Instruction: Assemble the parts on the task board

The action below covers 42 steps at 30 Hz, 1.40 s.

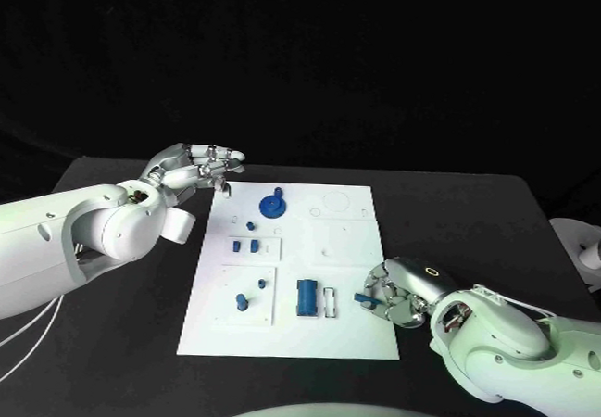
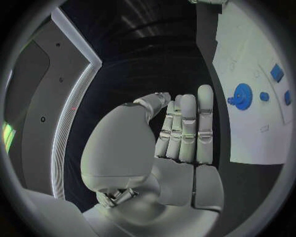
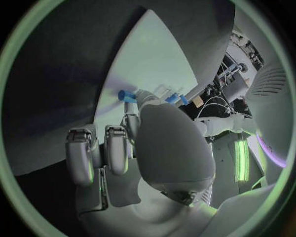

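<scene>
Nearest the camera, the right hand (image 1: 401, 295) hung over the board's (image 1: 349, 336) right edge, pinching a small blue peg (image 1: 363, 298) between thumb and a finger; in the right wrist view the peg (image 3: 126, 95) stuck out past the fingertips (image 3: 137, 95) above the white board (image 3: 148, 59). Just beside it on the board lay a blue block (image 1: 306, 298) with a white bar (image 1: 329, 301) along its side, and further left two small blue pieces (image 1: 250, 296). Beyond those sat a blue pair (image 1: 247, 247) and a round blue disc (image 1: 273, 205) near the far edge. The left hand (image 1: 196, 170) hovered off the far left corner, fingers apart, holding nothing. To seat the peg well, the right hand would probably need to bring it square over its socket, keep the pinch firm, and lower slowly, since a tilted peg could jam. Which socket it belonged to could not be told.
</scene>
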### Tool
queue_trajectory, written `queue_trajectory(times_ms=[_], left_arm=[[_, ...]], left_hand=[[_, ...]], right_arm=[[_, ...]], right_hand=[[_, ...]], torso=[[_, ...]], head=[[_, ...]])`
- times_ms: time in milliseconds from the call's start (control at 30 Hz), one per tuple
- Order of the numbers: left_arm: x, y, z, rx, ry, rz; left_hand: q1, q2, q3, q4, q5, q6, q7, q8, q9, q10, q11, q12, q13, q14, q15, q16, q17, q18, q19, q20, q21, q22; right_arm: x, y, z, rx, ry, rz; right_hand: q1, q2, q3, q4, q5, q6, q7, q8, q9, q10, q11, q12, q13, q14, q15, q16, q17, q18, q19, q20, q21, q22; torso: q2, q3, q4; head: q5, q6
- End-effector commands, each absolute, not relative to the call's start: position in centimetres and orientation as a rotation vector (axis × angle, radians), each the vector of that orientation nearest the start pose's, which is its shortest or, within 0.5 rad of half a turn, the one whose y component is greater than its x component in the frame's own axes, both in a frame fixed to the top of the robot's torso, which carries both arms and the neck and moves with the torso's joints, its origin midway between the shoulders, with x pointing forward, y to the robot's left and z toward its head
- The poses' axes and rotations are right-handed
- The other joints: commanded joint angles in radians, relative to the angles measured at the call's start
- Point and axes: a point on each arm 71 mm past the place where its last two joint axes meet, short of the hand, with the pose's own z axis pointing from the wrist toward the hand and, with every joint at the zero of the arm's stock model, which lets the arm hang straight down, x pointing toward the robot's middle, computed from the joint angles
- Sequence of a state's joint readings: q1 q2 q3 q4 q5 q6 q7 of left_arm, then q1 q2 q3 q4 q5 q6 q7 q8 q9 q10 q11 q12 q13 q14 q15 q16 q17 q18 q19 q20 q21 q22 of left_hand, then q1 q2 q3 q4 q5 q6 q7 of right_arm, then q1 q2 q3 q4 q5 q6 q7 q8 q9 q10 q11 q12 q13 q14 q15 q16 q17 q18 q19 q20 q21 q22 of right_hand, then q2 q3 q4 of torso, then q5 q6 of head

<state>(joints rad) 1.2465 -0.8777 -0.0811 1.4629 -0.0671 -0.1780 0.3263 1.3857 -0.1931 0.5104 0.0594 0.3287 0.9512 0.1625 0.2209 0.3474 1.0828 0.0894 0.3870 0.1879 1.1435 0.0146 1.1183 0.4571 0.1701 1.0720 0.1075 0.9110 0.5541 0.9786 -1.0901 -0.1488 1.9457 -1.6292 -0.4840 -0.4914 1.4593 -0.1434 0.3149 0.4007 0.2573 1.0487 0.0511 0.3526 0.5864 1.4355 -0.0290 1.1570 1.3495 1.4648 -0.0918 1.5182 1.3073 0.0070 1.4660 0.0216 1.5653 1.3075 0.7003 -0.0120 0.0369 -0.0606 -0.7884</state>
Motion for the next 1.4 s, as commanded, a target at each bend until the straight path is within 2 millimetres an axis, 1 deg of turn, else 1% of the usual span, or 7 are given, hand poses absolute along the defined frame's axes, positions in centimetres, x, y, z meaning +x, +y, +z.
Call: queue_trajectory(times_ms=[33,200,400,633,733,867,1400], left_arm=[[49.9,23.5,-17.6,-1.033,1.534,-1.546],[49.9,23.5,-17.6,-1.033,1.535,-1.547],[49.9,23.4,-17.6,-1.031,1.538,-1.552],[49.9,23.3,-17.6,-1.028,1.541,-1.559],[49.9,23.2,-17.6,-1.027,1.543,-1.562],[49.8,23.2,-17.6,-1.027,1.543,-1.562],[49.8,23.3,-17.6,-1.028,1.547,-1.561]], left_hand=[[-0.003,0.006,0.000,0.004,0.006,0.001,0.001,0.006,0.000,-0.004,0.000,0.008,0.002,-0.008,0.000,0.003,-0.002,0.015,0.000,-0.001,-0.005,-0.002],[-0.002,0.006,0.001,0.003,0.006,0.001,0.001,0.007,0.000,-0.005,0.000,0.009,0.002,-0.009,-0.001,0.003,-0.002,0.015,0.000,-0.001,-0.005,-0.002],[-0.002,0.006,0.001,0.003,0.006,0.001,0.001,0.007,0.000,-0.005,0.000,0.009,0.002,-0.009,-0.001,0.003,-0.002,0.015,0.000,-0.001,-0.005,-0.002],[-0.001,0.006,0.001,0.002,0.006,0.001,0.000,0.007,0.000,-0.005,0.000,0.009,0.002,-0.009,-0.001,0.003,-0.002,0.015,0.000,-0.001,-0.006,-0.002],[-0.001,0.006,0.001,0.002,0.006,0.001,0.000,0.007,0.000,-0.005,0.000,0.009,0.002,-0.009,-0.001,0.003,-0.002,0.015,0.000,-0.001,-0.006,-0.002],[-0.001,0.006,0.001,0.002,0.006,0.001,0.000,0.007,0.000,-0.005,0.000,0.009,0.002,-0.009,-0.001,0.003,-0.002,0.015,0.000,-0.001,-0.006,-0.002],[0.000,0.005,0.002,0.002,0.006,0.000,0.001,0.007,0.000,-0.006,0.000,0.011,0.003,-0.009,-0.001,0.003,-0.002,0.015,0.000,-0.001,-0.006,-0.002]], right_arm=[[34.2,-21.1,-25.8,0.130,1.860,0.528],[34.1,-20.0,-25.6,0.207,1.876,0.588],[34.1,-19.0,-26.0,0.280,1.939,0.624],[34.2,-18.1,-26.7,0.315,2.010,0.641],[34.4,-17.9,-26.9,0.318,2.026,0.640],[34.6,-17.7,-27.2,0.316,2.036,0.631],[34.8,-17.1,-27.1,0.289,2.004,0.632]], right_hand=[[-0.055,-0.028,0.199,-0.134,-0.008,-0.009,-0.006,0.043,0.039,0.016,-0.002,0.003,-0.027,0.082,0.001,0.007,0.134,-0.007,0.105,-0.003,0.006,0.263],[-0.092,-0.043,0.245,-0.149,-0.009,-0.014,-0.006,0.054,0.050,0.017,-0.001,0.004,-0.025,0.082,0.000,0.007,0.135,-0.007,0.105,-0.004,0.006,0.263],[-0.126,-0.051,0.264,-0.155,-0.009,-0.014,-0.007,0.060,0.057,0.020,-0.001,0.011,-0.019,0.082,0.000,0.008,0.136,-0.007,0.105,-0.003,0.006,0.263],[-0.188,-0.061,0.273,-0.152,-0.010,-0.011,-0.009,0.068,0.063,0.024,-0.002,0.022,-0.011,0.083,0.000,0.008,0.139,-0.007,0.105,-0.004,0.006,0.263],[-0.229,-0.068,0.257,-0.141,0.022,-0.005,-0.009,0.073,0.065,0.028,-0.002,0.031,-0.005,0.083,0.000,0.010,0.142,-0.007,0.105,-0.004,0.006,0.263],[-0.281,-0.063,0.230,-0.121,0.029,0.002,-0.009,0.076,0.066,0.032,-0.003,0.043,0.004,0.085,0.000,0.013,0.150,-0.007,0.105,-0.004,0.006,0.263],[-0.362,-0.039,0.173,-0.111,0.027,0.014,-0.011,0.077,0.062,0.039,-0.004,0.062,0.017,0.087,-0.002,0.017,0.162,-0.007,0.105,-0.006,0.006,0.263]], torso=[[0.000,-0.0009,0.0004],[0.000,-0.0004,0.0011],[0.000,-0.0014,0.0028],[0.001,-0.0014,0.0006],[0.001,-0.0003,0.0018],[0.001,0.0001,0.0005],[0.002,0.0001,0.0012]], head=[[0.008,0.001],[0.006,0.000],[0.011,-0.001],[0.008,-0.001],[0.009,-0.003],[0.009,-0.002],[0.008,-0.004]])
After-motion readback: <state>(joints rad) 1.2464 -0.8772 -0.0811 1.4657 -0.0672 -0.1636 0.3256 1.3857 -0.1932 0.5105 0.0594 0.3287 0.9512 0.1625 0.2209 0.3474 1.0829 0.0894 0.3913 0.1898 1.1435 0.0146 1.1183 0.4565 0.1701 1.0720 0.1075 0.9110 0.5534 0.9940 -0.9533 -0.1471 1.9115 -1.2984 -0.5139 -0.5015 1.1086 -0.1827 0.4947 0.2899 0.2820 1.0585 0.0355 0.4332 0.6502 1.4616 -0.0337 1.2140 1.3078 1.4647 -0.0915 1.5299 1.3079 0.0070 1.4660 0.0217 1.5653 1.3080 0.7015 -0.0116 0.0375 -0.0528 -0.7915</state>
